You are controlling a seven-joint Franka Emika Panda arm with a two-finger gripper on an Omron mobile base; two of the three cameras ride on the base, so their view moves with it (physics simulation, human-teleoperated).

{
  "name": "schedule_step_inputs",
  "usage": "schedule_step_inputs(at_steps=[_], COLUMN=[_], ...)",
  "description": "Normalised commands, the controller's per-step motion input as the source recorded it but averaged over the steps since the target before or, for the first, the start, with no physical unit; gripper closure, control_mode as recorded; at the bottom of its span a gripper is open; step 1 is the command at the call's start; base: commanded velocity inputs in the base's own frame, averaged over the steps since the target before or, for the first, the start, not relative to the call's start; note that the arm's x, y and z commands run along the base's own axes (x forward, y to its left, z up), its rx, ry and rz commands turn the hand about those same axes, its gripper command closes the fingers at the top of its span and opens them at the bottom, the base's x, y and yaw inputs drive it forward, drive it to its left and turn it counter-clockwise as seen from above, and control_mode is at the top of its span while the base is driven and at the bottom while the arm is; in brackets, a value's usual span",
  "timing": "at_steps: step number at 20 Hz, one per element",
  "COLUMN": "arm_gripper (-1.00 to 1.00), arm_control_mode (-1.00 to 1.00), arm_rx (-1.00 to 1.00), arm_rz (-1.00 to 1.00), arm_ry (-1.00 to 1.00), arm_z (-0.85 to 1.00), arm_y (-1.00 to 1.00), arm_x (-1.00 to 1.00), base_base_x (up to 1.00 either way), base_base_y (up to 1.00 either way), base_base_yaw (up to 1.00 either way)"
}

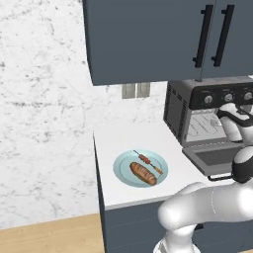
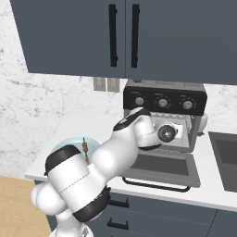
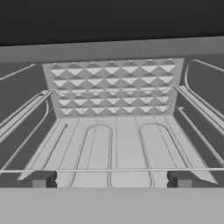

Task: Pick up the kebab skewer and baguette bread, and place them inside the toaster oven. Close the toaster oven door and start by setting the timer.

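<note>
Fingers [image 3: 111, 183] stood wide and empty at the mouth of the oven [image 1: 207, 116], door [image 2: 162, 169] dropped open. Skewer [image 1: 148, 161] and baguette [image 1: 143, 173] lay side by side on a plate [image 1: 123, 173] on the tabletop [image 1: 128, 138].

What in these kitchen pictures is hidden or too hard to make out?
- Baguette bread in the right base view: the arm hides it; most of the kebab skewer shows.
- Plate: mostly behind the arm there.
- Toaster oven: cut off by the right edge in the left base view.
- Knob markings: too small to read.
- Gripper: fingertips barely visible in the hand view.
</note>
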Motion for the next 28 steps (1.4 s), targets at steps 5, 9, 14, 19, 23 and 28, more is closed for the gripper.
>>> schedule_step_inputs(at_steps=[5, 9, 14, 19, 23, 28], arm_gripper=[-1.0, -1.0, -1.0, -1.0, -1.0, -1.0], arm_control_mode=[-1.0, -1.0, -1.0, -1.0, -1.0, -1.0], arm_rx=[-0.02, 0.0, 0.0, 0.0, 0.0, 0.0], arm_rz=[0.0, 0.0, 0.0, 0.0, 0.0, 0.0], arm_ry=[-0.14, -0.19, -0.05, 0.0, 0.0, 0.04], arm_z=[-0.28, -0.04, 0.0, 0.0, 0.01, 0.0], arm_y=[0.0, 0.0, 0.0, 0.0, -0.01, 0.0], arm_x=[0.05, 0.03, 0.12, 0.27, 0.23, 0.09], base_base_x=[0.0, 0.0, 0.0, 0.0, 0.0, 0.0], base_base_y=[0.0, 0.0, 0.0, 0.0, 0.0, 0.0], base_base_yaw=[0.0, 0.0, 0.0, 0.0, 0.0, 0.0])
